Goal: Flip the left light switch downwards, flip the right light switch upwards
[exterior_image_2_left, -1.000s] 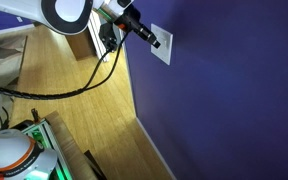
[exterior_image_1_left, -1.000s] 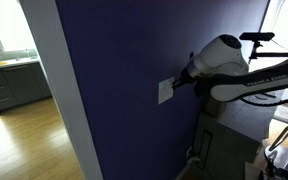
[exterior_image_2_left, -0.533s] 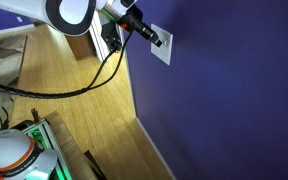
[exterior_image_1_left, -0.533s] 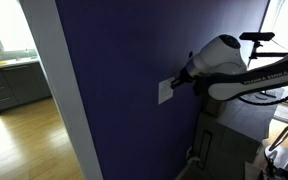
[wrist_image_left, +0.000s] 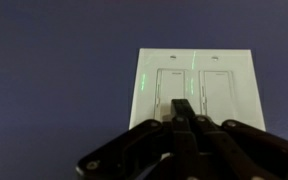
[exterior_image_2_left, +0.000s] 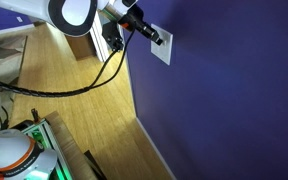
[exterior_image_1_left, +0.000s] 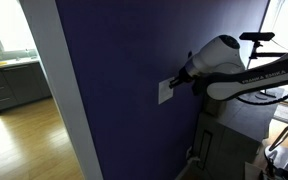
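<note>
A cream-white wall plate point(wrist_image_left: 145, 95) on a dark blue wall holds two rocker switches side by side. The left light switch point(wrist_image_left: 169, 84) and the right light switch point(wrist_image_left: 215, 90) both show in the wrist view. My gripper point(wrist_image_left: 182, 104) is shut, its fingers pressed together, and its tip lies over the lower part of the left switch. I cannot tell whether it touches. In both exterior views the plate point(exterior_image_1_left: 164, 93) point(exterior_image_2_left: 163, 48) is small and the gripper point(exterior_image_1_left: 174, 84) point(exterior_image_2_left: 154, 39) points straight at it. The toggles are too small to make out there.
The dark blue wall point(exterior_image_1_left: 114, 60) fills most of the view. A white door frame point(exterior_image_1_left: 59, 90) stands beside it, with a kitchen beyond. A wood floor point(exterior_image_2_left: 74, 120) lies below. A black cable point(exterior_image_2_left: 94, 80) hangs from the arm.
The arm has shifted very slightly sideways along the wall. The gripper stays shut at the switch plate.
</note>
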Motion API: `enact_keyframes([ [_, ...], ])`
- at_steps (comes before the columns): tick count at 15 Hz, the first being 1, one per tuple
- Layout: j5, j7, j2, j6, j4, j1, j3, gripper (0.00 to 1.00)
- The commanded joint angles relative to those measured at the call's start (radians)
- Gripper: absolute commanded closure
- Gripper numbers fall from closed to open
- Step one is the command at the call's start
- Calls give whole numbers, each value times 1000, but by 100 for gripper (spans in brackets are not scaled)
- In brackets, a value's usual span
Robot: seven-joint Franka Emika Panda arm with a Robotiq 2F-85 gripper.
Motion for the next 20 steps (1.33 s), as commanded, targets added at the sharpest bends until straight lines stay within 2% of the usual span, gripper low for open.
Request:
enact_keyframes([
  [1,36,-39,21,23,12,22,-21,100],
  [9,42,-48,33,30,24,27,-27,100],
  [14,21,-35,3,-14,5,11,-11,98],
  [15,24,-37,-11,-22,-5,15,-12,73],
  [17,33,-41,-31,-45,-21,22,-15,69],
  [20,52,-51,-59,-100,-42,42,-25,48],
])
